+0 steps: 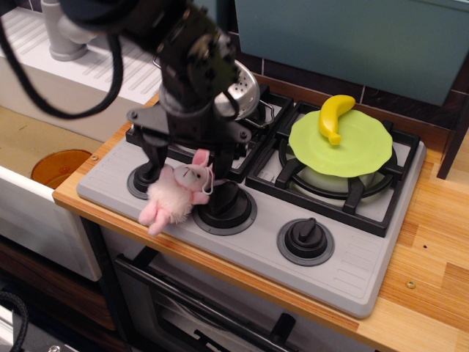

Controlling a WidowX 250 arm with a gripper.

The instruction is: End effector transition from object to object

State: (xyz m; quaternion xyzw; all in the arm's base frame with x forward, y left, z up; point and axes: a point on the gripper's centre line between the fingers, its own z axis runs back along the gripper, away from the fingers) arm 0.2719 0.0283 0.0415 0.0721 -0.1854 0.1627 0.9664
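Landmark: grey toy stove (344,275) on wooden counter (432,264).

Pink plush rabbit (179,192) lies on the stove's front-left knob panel, between two black knobs.

End effector (187,163) directly over the rabbit: prongs spread apart, one at each side of the plush, nothing clamped. Whether they touch the fur cannot be told.

Behind it, on the stove's rear-left burner, a steel colander (238,92), mostly hidden by the wrist.

Rear-right burner: green lid (359,147) with a yellow banana (333,116) on top.
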